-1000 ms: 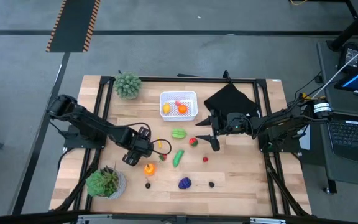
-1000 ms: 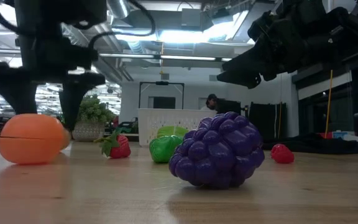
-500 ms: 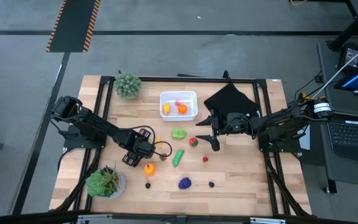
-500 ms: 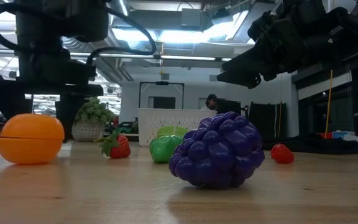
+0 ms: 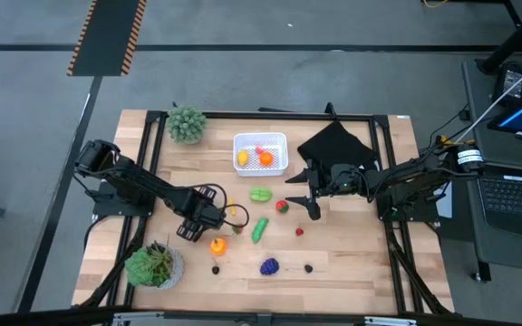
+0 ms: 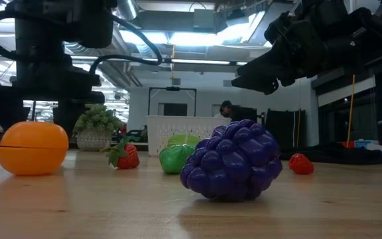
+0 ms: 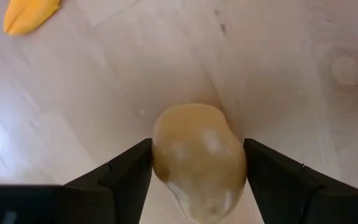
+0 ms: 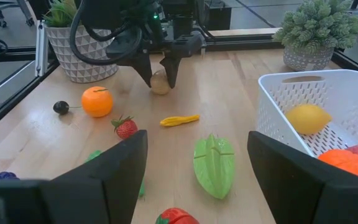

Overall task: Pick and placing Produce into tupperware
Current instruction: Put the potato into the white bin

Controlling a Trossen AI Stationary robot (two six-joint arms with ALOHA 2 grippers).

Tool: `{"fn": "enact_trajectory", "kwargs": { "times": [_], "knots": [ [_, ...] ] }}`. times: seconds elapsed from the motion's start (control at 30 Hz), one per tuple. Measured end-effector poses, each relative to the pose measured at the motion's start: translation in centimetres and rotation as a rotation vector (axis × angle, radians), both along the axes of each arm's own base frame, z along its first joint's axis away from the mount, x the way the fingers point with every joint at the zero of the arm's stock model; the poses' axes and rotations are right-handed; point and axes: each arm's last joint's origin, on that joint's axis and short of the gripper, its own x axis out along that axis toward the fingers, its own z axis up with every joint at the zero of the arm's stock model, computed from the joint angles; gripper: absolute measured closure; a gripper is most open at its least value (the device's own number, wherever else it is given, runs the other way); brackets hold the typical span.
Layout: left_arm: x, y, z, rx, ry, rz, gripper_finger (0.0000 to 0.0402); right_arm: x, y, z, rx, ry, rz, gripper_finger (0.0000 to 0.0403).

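The white tupperware (image 5: 259, 137) stands at the table's far middle with yellow, orange and red produce in it. More produce lies loose: a green piece (image 5: 260, 194), an orange one (image 5: 217, 244), purple grapes (image 5: 269, 266) and a tan piece (image 7: 197, 158). My left gripper (image 8: 160, 73) points down, open, with one finger on each side of the tan piece, which lies on the wood. My right gripper (image 8: 197, 180) hangs open and about level above the table's right middle, holding nothing. My left gripper comes at the tan piece (image 8: 160, 84) from above, its fingers (image 7: 129, 171) close against the piece's two sides. I cannot tell whether they touch it. The piece lies on the table.
Two potted plants stand at the far left (image 5: 187, 123) and the near left (image 5: 154, 265). A black cloth (image 5: 335, 145) lies at the far right. A small yellow piece (image 8: 179, 119), a strawberry (image 8: 125, 127) and a dark berry (image 8: 61, 107) lie near the tan piece.
My left gripper has sunk a little toward the table around the tan piece, still open. The produce has stayed where it was.
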Motion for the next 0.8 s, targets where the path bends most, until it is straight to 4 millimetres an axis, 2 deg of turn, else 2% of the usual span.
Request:
{"fn": "enact_trajectory", "kwargs": {
  "times": [0.2,0.4,0.8],
  "knots": [
    [0.38,0.55,0.01,-0.014,-0.04,0.143,0.0162,0.0,0.01,0.0,0.0,0.0,0.0,0.0125],
    [0.48,0.77,0.01,-0.017,-0.048,0.172,0.0165,0.0,0.0,0.0,0.003,0.0,-0.001,0.0125],
    [0.37,0.81,0.01,-0.013,-0.042,0.203,0.0229,0.0,0.01,0.0,0.003,0.0,-0.001,0.0125]
  ]
}}
